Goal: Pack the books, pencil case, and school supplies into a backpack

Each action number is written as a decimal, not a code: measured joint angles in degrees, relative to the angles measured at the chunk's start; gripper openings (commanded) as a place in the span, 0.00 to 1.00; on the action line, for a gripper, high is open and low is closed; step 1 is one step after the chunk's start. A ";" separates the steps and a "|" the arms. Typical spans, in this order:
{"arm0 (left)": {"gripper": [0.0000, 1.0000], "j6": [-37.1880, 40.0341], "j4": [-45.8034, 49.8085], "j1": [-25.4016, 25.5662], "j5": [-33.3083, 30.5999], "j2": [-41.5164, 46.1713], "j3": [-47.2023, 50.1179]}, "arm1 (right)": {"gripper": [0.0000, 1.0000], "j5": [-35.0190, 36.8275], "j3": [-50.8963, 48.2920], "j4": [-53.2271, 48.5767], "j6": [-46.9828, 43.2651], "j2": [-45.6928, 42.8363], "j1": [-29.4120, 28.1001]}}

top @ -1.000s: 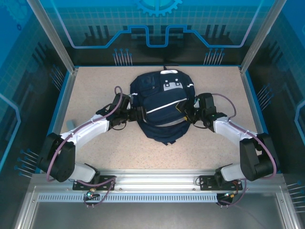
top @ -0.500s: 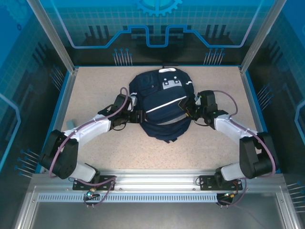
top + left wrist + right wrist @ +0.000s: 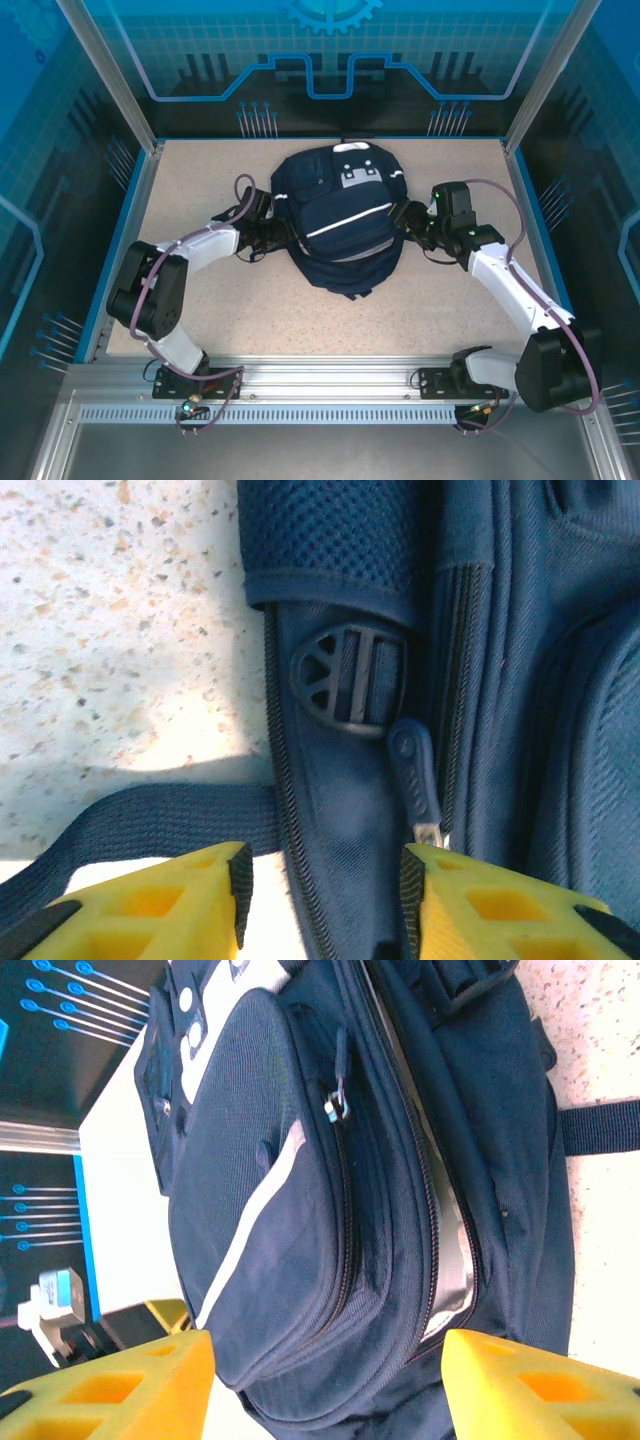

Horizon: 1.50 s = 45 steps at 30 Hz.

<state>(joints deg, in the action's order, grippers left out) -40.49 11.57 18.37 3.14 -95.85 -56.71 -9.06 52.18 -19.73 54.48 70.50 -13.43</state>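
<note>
On the middle of the bench lies the backpack, flat, with its top at the far side and its bottom toward the arms. Its long way runs from near to far. One hand waits at each side of it.

The left hand is pressed close to the bag's left side. Its yellow fingers are about half apart and not closed on anything that I can see. Between them is the bag's side panel with a zipper line. A small blue zipper pull sits just ahead of the right finger and seems to touch it. A round buckle is a bit farther on, and a dark strap runs out across the bench beside the left finger.

The right hand is at the bag's right side, a little off it. Its fingers stand wide apart and hold nothing. They point at the bag's bulging side.

I think the left hand is nearer to a zipper pull, so it looks best placed to pinch it. The left arm is bent at the elbow and lies low. The right arm reaches out long, with its wrist turned in toward the bag.
</note>
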 measured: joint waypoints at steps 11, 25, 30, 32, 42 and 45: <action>0.31 -10.16 0.22 -0.07 0.57 -6.93 -7.48 | 0.65 0.11 -0.02 0.22 0.13 2.54 -7.21; 0.29 -10.54 5.35 -0.07 1.36 -8.68 -9.40 | 0.65 1.03 -0.07 1.38 1.20 6.93 -11.28; 0.33 -8.26 8.59 -0.07 3.89 -9.38 -11.45 | 0.65 1.36 0.00 1.36 1.44 8.09 -12.11; 0.33 -7.58 9.11 -0.07 4.48 -9.44 -11.54 | 0.65 1.46 0.09 1.38 1.60 8.35 -12.33; 0.23 -7.58 9.44 -0.07 6.01 -11.06 -11.74 | 0.65 1.92 0.96 1.38 1.64 9.46 -13.60; 0.21 -7.61 9.29 -0.07 5.99 -11.26 -11.74 | 0.66 2.45 0.96 1.33 1.64 9.90 -14.23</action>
<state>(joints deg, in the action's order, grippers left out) -48.10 20.86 18.31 9.13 -107.11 -68.45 -6.61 53.15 -18.39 56.12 80.40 -27.66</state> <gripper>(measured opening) 0.219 0.654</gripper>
